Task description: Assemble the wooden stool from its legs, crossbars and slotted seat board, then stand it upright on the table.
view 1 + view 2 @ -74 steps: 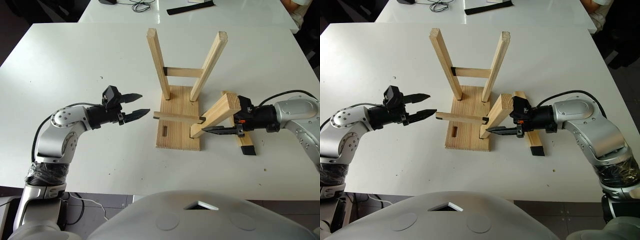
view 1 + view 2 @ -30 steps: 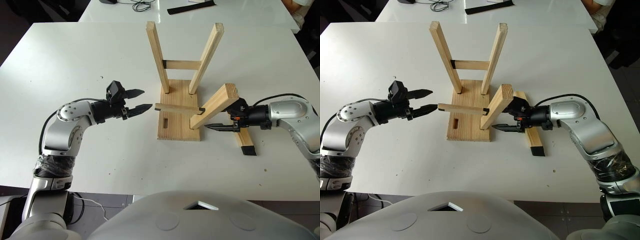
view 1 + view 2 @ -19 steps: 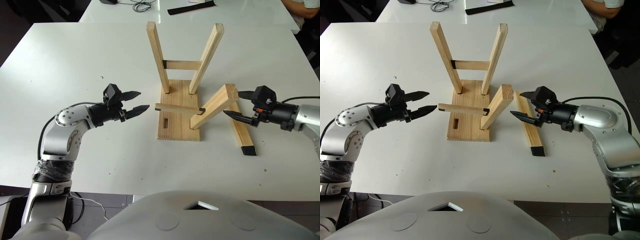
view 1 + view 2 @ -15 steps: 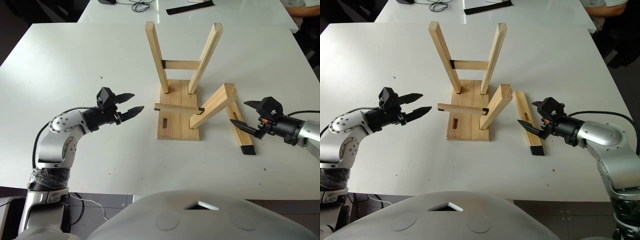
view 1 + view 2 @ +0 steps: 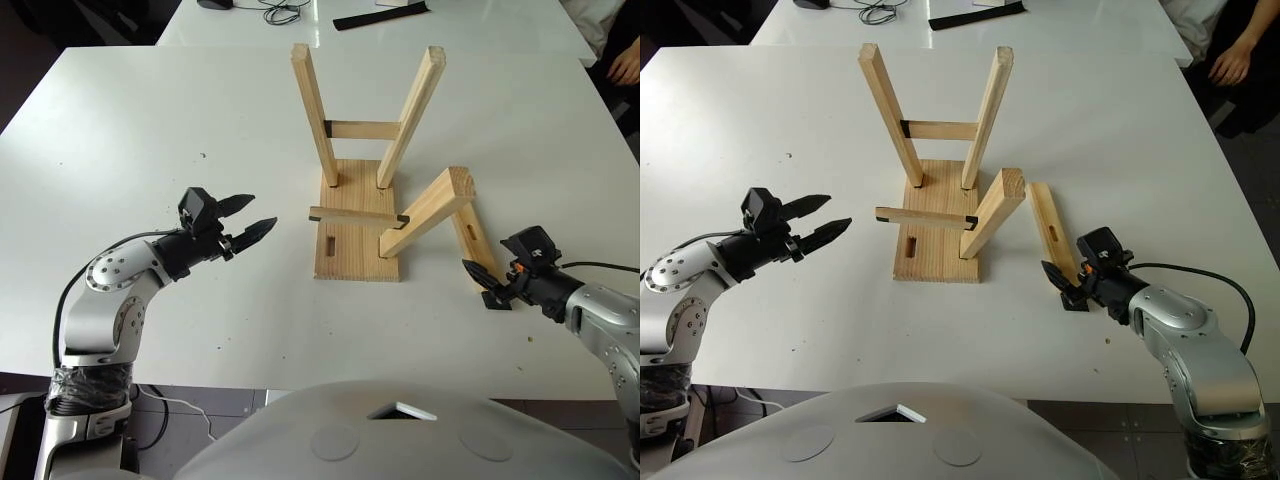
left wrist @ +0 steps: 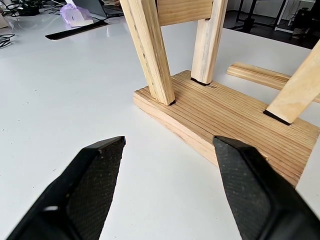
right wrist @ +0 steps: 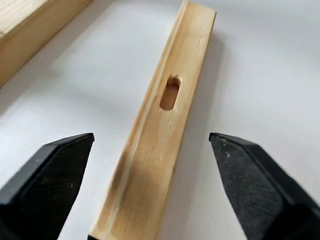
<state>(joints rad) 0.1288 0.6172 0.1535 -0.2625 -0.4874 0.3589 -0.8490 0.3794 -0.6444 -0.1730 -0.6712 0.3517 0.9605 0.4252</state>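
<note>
The slotted seat board (image 5: 345, 262) lies flat at mid-table. Two legs (image 5: 314, 115) stand upright in its far end, joined by a crossbar (image 5: 365, 129). A third leg (image 5: 430, 211) leans tilted in the near right slot, and its crossbar (image 5: 355, 214) sticks out leftward with a free end. A fourth leg (image 5: 470, 237) with a slot (image 7: 170, 93) lies loose on the table to the right. My right gripper (image 7: 150, 136) is open, its fingers either side of that leg's near end. My left gripper (image 5: 247, 215) is open and empty, left of the board (image 6: 225, 115).
A black strip (image 5: 380, 16) and cables lie on the far table behind. White table (image 5: 150, 130) stretches wide to the left and in front of the board. The table's right edge runs close behind the right arm.
The right gripper left the tilted leg, swung out to the right and came down at the loose leg's near end. The left gripper drew back leftward from the crossbar's free end.
</note>
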